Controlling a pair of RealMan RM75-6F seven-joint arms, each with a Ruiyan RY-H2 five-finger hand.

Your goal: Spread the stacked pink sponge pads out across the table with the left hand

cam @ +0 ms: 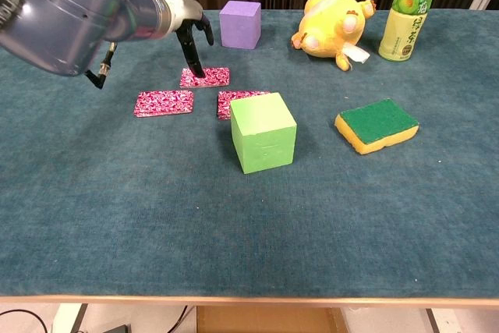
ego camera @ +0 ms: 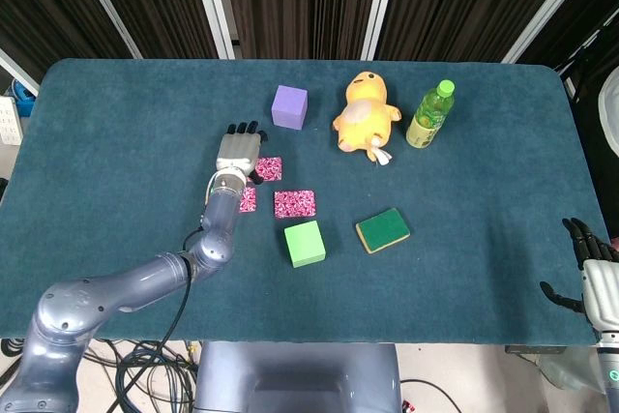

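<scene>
Teal-carpeted table (ego camera: 116, 123) before dark curtains (ego camera: 309, 2), white posts.

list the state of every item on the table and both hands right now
Pink speckled sponge pads: three, flat, apart, unstacked.
Left hand: open, above the far pad, holding nothing.
Right hand: open, over the table's near right corner.
Green plastic bottle: upright, capped.
Yellow plush duck: lying down.
Green foam cube: resting flat.
Purple cube: resting flat.
Green-and-yellow scrub sponge: green side up.

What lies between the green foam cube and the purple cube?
In the head view, a pink speckled sponge pad lies between the green foam cube and purple cube.
</scene>
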